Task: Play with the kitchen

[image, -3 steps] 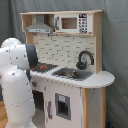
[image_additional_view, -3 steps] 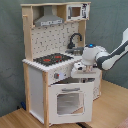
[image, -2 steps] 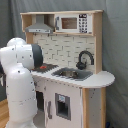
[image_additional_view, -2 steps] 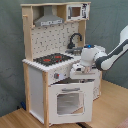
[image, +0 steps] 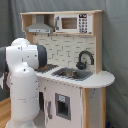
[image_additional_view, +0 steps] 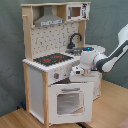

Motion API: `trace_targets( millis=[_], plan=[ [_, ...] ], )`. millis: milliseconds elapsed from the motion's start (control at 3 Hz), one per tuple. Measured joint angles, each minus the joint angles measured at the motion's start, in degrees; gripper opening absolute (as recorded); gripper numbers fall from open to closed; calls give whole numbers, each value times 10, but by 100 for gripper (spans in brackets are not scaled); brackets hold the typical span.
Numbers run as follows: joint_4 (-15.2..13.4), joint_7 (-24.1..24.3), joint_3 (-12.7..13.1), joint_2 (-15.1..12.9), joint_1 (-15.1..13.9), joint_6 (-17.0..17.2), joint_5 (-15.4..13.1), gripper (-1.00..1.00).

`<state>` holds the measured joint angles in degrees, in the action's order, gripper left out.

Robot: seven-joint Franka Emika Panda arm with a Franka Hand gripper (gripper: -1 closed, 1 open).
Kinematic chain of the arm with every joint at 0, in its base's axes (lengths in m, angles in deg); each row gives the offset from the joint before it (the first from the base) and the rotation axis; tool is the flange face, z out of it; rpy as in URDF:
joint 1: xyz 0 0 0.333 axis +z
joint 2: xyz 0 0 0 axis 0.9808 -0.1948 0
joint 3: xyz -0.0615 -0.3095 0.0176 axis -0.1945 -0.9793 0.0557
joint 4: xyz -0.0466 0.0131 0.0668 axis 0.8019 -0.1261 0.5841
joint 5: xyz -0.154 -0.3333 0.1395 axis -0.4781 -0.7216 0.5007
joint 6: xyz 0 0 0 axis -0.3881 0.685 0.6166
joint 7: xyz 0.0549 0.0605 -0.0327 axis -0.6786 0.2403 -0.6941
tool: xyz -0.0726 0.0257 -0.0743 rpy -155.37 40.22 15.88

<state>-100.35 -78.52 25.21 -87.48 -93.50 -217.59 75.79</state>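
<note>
In the second exterior view the gripper (image_additional_view: 75,76) hung against the front edge of the kitchen (image_additional_view: 52,65), just right of its hob (image_additional_view: 52,59) and above its oven door (image_additional_view: 69,102); whether its fingers were spread stayed unclear.

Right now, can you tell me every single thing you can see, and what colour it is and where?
kitchen: one, white and light wood, in the middle of both exterior views.
hob: one, black with red rings, on the counter.
faucet: one, black, curved over the sink.
sink: one, grey, set in the counter.
hood: one, grey, on top above the hob.
microwave: one, white with a dark panel, on top beside the hood.
oven door: one, white with a window, under the hob.
curtain: one, grey, behind the kitchen.
robot arm: one, white, at the kitchen's front.
</note>
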Motion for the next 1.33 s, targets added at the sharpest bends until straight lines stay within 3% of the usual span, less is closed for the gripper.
trace_targets(
  millis=[667,1333],
  plan=[
    [4,101,11,-31,10,1,-57,-100],
    [5,211,11,-31,54,4,-60,-100]
  ],
)
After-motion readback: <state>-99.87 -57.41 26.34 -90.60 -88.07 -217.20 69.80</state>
